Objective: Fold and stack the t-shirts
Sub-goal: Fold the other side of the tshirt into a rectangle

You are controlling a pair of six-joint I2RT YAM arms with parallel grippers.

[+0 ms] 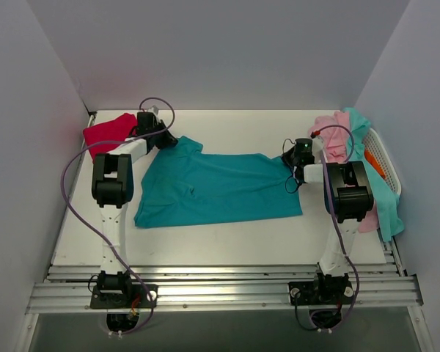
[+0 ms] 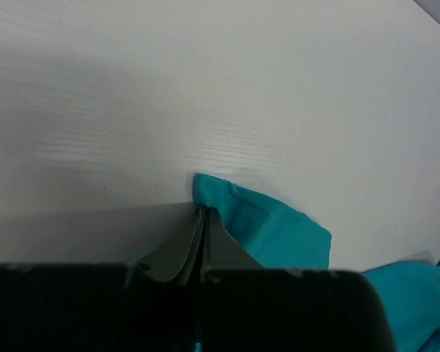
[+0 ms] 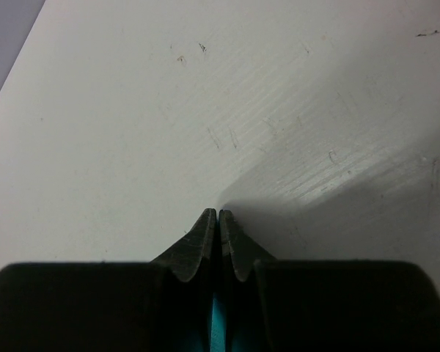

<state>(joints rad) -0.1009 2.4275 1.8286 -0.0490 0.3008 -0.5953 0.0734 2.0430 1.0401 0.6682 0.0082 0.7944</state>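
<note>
A deep teal t-shirt (image 1: 213, 191) lies spread flat across the middle of the table. My left gripper (image 1: 166, 139) is at its far left corner. In the left wrist view this gripper (image 2: 203, 211) is shut, with a fold of teal cloth (image 2: 279, 231) pinched at its tips. My right gripper (image 1: 295, 166) is at the shirt's far right corner. The right wrist view shows it (image 3: 218, 214) shut too, with a strip of teal cloth (image 3: 218, 330) showing between the fingers. A crimson-red t-shirt (image 1: 106, 134) lies folded at the far left, behind the left arm.
A white basket (image 1: 387, 163) at the right edge holds pale pink (image 1: 336, 132), light aqua (image 1: 385, 198) and orange (image 1: 374, 163) shirts, some draped over its rim. White walls close in the left, back and right. Metal rails run along the near edge.
</note>
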